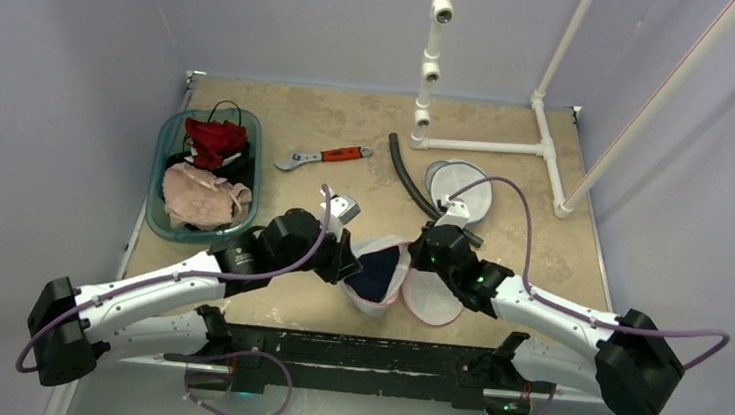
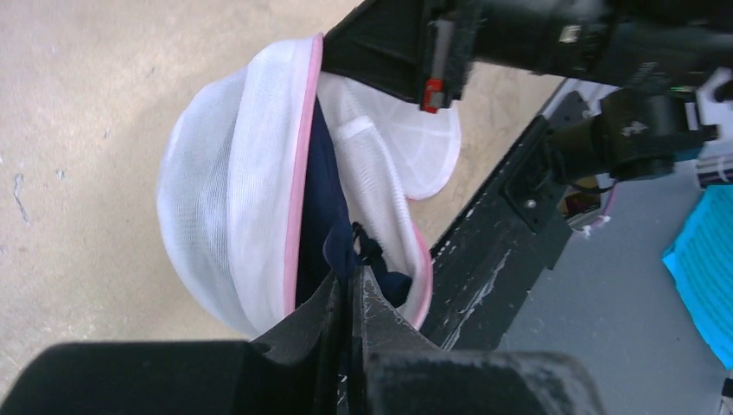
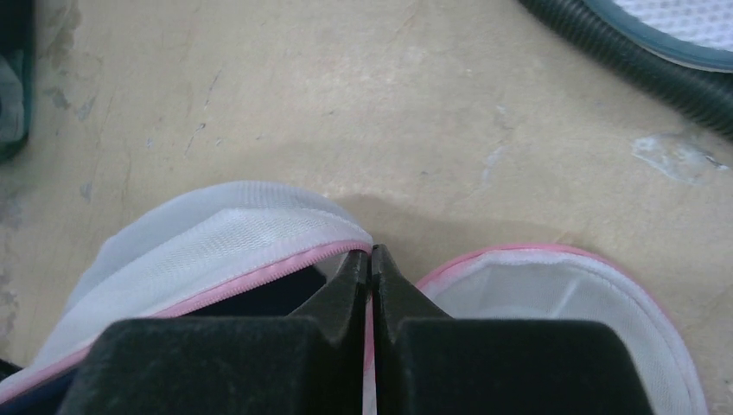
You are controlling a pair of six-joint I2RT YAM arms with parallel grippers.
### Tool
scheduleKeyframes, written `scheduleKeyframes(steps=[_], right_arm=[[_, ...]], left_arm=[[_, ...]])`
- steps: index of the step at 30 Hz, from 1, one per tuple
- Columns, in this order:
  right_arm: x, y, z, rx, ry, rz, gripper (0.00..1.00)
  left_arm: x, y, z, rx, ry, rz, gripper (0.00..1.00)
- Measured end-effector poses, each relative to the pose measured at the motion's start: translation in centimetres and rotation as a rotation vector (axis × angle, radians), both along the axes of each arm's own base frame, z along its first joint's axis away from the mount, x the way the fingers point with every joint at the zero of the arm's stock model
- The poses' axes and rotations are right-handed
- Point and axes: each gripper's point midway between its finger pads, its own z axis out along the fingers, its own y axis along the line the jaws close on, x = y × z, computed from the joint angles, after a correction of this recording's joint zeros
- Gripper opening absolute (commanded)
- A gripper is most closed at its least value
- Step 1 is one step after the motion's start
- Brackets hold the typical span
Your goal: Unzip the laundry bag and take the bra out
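The counter is a worn tan board, and the laundry bag lies at its near edge, between the two arms. Far behind the bag and to its right stands a white pipe frame. Well to the bag's left sits a teal basket holding a red garment and a beige garment.

The bag itself is white mesh with pink trim, unzipped and spread into two rounded halves. The navy bra sits inside its left half, dark against the mesh. Just behind the bag's right half lies a round mesh pouch, with a black hose curving beside it. A red-handled wrench lies behind the bag, to its left.

The left claw is at the bag's left opening, clenched on a bunch of the bra's navy fabric. The right claw is clamped tight on the bag's pink zipper edge, where the two halves meet.
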Motion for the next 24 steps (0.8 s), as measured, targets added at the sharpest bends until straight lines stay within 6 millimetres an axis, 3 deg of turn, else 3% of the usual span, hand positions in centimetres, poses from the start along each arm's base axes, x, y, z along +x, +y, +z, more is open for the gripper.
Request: scheduleKeyframes(steps=[6, 24], right_arm=[[-0.5, -1.5, -0.3, 0.047, 0.015, -0.028, 0.00], [-2.5, 0.7, 1.0, 0.207, 0.034, 0.086, 0.00]], left_arm=[[-0.4, -0.1, 4.7, -0.091, -0.094, -0.046, 0.00], [-0.2, -0.2, 13.4, -0.314, -0.293, -0.056, 0.00]])
